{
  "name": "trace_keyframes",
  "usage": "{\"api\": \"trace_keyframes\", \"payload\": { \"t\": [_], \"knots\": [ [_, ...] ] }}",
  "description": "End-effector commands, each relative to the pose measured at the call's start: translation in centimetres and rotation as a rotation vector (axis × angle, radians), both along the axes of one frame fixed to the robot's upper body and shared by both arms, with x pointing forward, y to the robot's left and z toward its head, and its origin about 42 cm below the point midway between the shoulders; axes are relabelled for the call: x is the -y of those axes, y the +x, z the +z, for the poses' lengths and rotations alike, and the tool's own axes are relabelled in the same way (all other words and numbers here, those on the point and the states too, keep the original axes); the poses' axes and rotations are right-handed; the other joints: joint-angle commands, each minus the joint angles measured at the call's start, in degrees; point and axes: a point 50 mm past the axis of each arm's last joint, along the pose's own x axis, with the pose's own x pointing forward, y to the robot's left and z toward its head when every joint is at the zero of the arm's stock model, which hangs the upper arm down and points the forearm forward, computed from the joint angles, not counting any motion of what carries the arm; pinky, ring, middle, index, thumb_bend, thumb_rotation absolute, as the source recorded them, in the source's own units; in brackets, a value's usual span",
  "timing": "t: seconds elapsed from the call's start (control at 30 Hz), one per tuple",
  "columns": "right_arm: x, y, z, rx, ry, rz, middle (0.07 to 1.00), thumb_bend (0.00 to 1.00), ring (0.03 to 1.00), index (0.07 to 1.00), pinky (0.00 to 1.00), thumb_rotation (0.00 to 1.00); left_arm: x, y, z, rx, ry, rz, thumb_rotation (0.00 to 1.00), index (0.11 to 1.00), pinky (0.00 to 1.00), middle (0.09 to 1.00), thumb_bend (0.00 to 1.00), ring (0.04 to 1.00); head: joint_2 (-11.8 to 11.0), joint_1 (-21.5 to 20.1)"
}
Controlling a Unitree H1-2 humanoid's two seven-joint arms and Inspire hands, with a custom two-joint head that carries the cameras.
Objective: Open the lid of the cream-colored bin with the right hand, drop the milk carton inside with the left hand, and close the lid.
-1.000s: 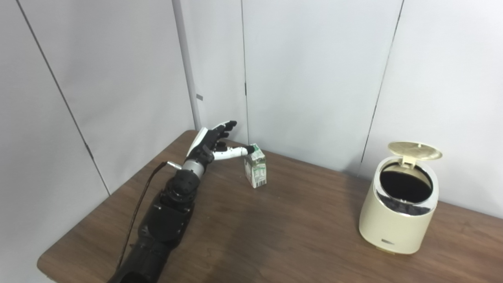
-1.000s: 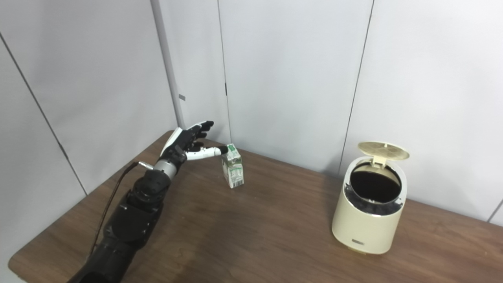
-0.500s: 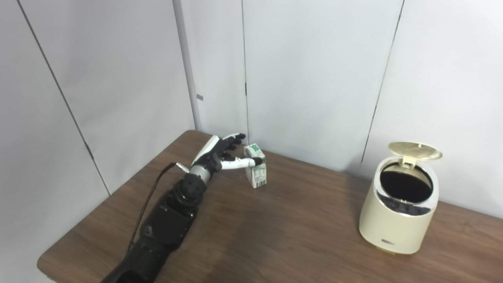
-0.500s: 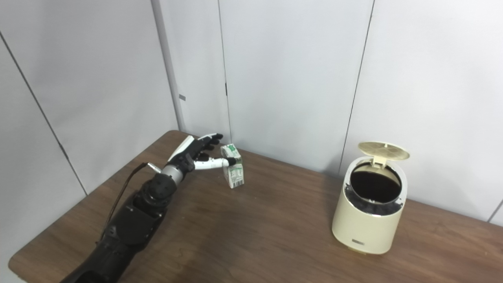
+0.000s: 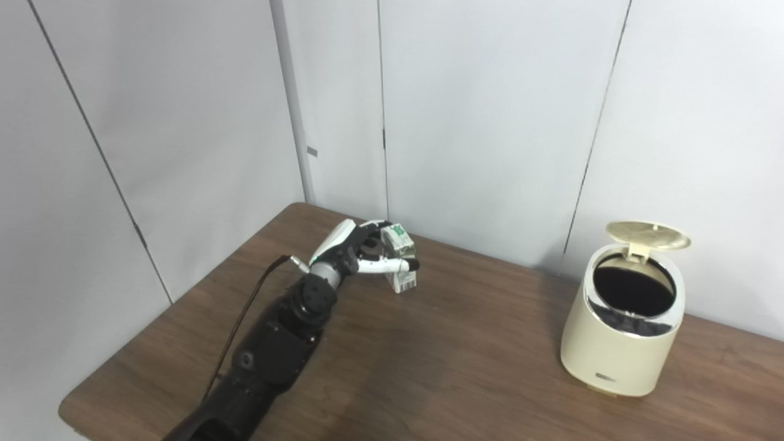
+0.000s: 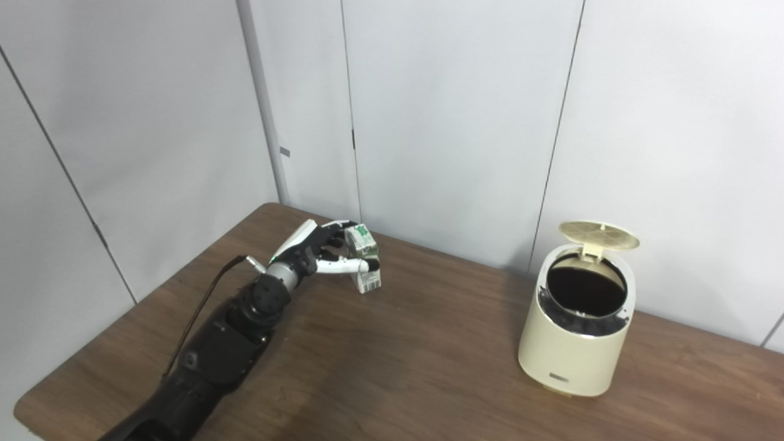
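Note:
A small white-and-green milk carton (image 5: 401, 245) stands upright on the brown table (image 5: 459, 367) near its far left edge. My left hand (image 5: 355, 254) is open around it, not yet gripping, with the thumb across its front and the fingers curled behind its top; it also shows in the right eye view (image 6: 312, 254). The cream-colored bin (image 5: 618, 343) stands at the right with its round lid (image 5: 648, 233) tipped up at the back, so the dark inside shows. My right hand is not in view.
Grey wall panels stand close behind the table's far edge. A thin dark cable (image 5: 245, 318) runs along my left forearm. Bare tabletop lies between the carton and the bin (image 6: 569, 349).
My left hand has moved forward and down onto the carton, and its fingers and thumb are now around it, still open. The carton and the bin have stayed in place.

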Motion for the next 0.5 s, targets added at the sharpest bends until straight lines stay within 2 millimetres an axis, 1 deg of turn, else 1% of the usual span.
{"api": "trace_keyframes", "payload": {
  "t": [0.0,0.07,0.13,0.27,0.3,0.33,0.4,0.47],
  "knots": [
    [-0.3,-1.1,-1.1,-0.009,0.025,-0.008,0.648,0.48,0.62,0.616,0.5,0.73,0.1,1.5,3.1,0.066,0.039,0.036,0.43,0.92,0.68,0.871,1.0,0.811,0.02,-0.06],
    [-0.3,-1.0,-1.2,-0.012,0.021,-0.008,0.648,0.48,0.621,0.618,0.5,0.74,0.2,1.8,2.9,0.048,0.055,0.062,0.4,0.916,0.65,0.864,1.0,0.79,-0.29,-0.48],
    [-0.3,-1.0,-1.2,-0.016,0.014,-0.009,0.649,0.47,0.624,0.62,0.5,0.75,0.2,2.0,2.7,0.046,0.058,0.083,0.36,0.914,0.68,0.864,0.99,0.803,-0.31,-0.59],
    [-0.3,-1.0,-1.2,-0.015,0.007,-0.007,0.648,0.47,0.622,0.62,0.5,0.75,0.1,2.1,2.1,0.074,0.057,0.118,0.33,0.91,0.68,0.854,0.98,0.801,-0.45,-0.71],
    [-0.3,-1.0,-1.2,-0.014,0.003,-0.008,0.647,0.47,0.62,0.618,0.49,0.76,0.1,2.1,2.0,0.085,0.059,0.127,0.29,0.893,0.67,0.837,0.96,0.79,-0.48,-0.76],
    [-0.2,-1.1,-1.2,-0.015,0.0,-0.009,0.647,0.47,0.619,0.617,0.49,0.76,0.2,2.1,1.9,0.095,0.061,0.14,0.28,0.888,0.67,0.831,0.95,0.786,-0.43,-0.86],
    [-0.3,-1.1,-1.1,-0.016,0.002,-0.011,0.646,0.49,0.617,0.615,0.49,0.78,0.3,2.2,1.8,0.112,0.071,0.164,0.21,0.866,0.64,0.815,0.88,0.769,-0.4,-0.98],
    [-0.3,-1.1,-1.1,-0.019,0.011,-0.014,0.644,0.51,0.616,0.612,0.49,0.79,0.4,2.4,1.7,0.15,0.093,0.198,0.14,0.829,0.61,0.783,0.84,0.738,-0.28,-1.1]
  ]
}}
